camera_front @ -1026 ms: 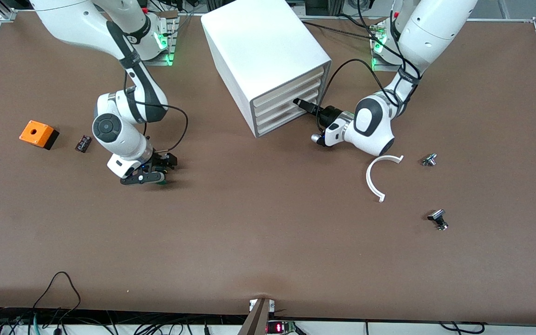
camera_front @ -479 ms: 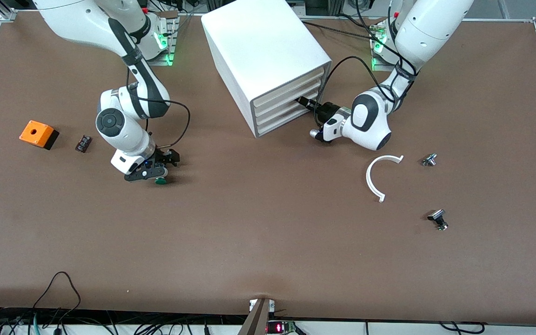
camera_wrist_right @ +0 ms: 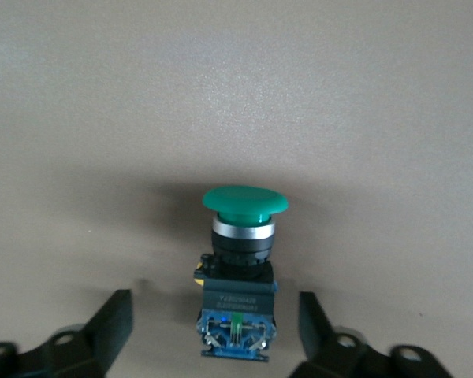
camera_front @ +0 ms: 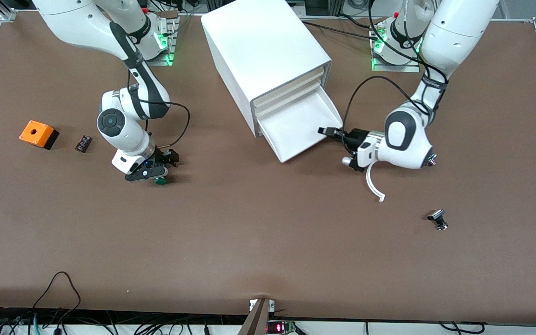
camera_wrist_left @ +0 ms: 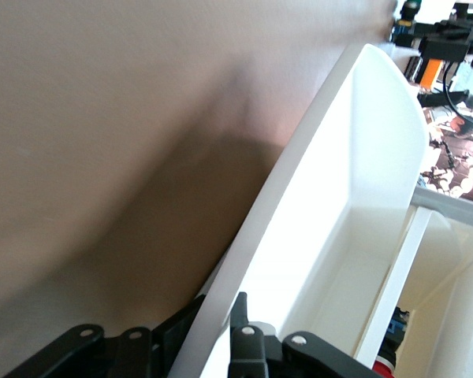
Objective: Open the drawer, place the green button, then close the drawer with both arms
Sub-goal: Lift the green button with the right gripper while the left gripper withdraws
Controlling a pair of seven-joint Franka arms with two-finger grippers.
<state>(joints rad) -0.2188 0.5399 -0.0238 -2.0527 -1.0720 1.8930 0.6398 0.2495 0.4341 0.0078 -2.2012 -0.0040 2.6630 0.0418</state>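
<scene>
The white cabinet (camera_front: 258, 46) stands at the back middle of the table. Its lowest drawer (camera_front: 296, 130) is pulled out and shows a bare white floor. My left gripper (camera_front: 327, 132) is shut on the drawer's front wall, one finger inside and one outside, as the left wrist view (camera_wrist_left: 213, 327) shows on the drawer wall (camera_wrist_left: 299, 220). The button (camera_front: 160, 181), with a green cap, lies on the table toward the right arm's end. My right gripper (camera_front: 155, 175) is low over it and open. In the right wrist view the button (camera_wrist_right: 240, 260) lies between the spread fingers (camera_wrist_right: 114, 323), untouched.
An orange box with a hole (camera_front: 38, 134) and a small dark part (camera_front: 83, 143) lie toward the right arm's end. A white curved strip (camera_front: 373, 184) lies just under the left arm's wrist. A small metal part (camera_front: 438, 219) lies nearer the front camera.
My left gripper has pulled the lowest drawer out of the cabinet, moving toward the front camera. My right gripper has shifted only slightly over the button.
</scene>
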